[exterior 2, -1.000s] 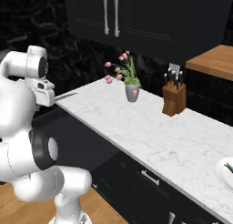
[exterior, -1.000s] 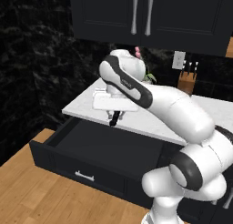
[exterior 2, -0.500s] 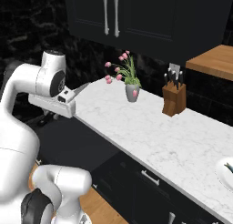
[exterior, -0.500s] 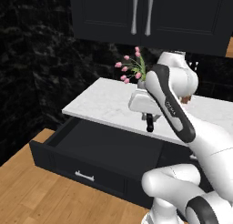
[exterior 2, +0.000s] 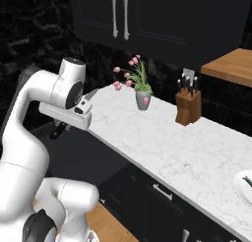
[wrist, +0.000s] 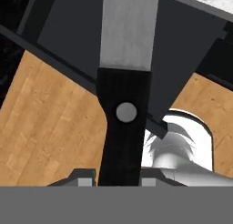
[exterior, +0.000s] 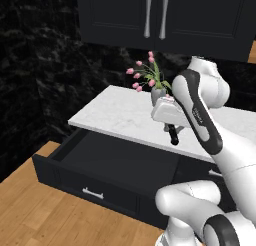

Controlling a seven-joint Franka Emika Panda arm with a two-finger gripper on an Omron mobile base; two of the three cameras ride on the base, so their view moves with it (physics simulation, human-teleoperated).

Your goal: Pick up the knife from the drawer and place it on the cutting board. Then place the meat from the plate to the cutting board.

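My gripper [exterior: 171, 130] is shut on the knife [exterior: 173, 137], whose dark handle hangs below the hand, high out in front of the counter. From the right, the thin grey blade [exterior 2: 91, 94] pokes up past the hand and the handle [exterior 2: 58, 131] sticks out below. The hand view looks along the knife [wrist: 124, 127], with its riveted dark handle between my fingertips [wrist: 82, 177]. The wide black drawer [exterior: 95, 162] stands open down to the left of the gripper. The pale plate [exterior 2: 244, 186] lies at the counter's far right. The cutting board is out of view, and I cannot make out the meat.
A vase of pink tulips [exterior 2: 142, 99] and a wooden knife block [exterior 2: 188, 105] stand at the back of the white marble counter [exterior 2: 187, 152]. Black wall cabinets [exterior: 160, 20] hang above. Wooden floor [exterior: 35, 215] lies in front of the drawer.
The arm has swung to the right with the knife, along the front of the counter. The drawer stays open.
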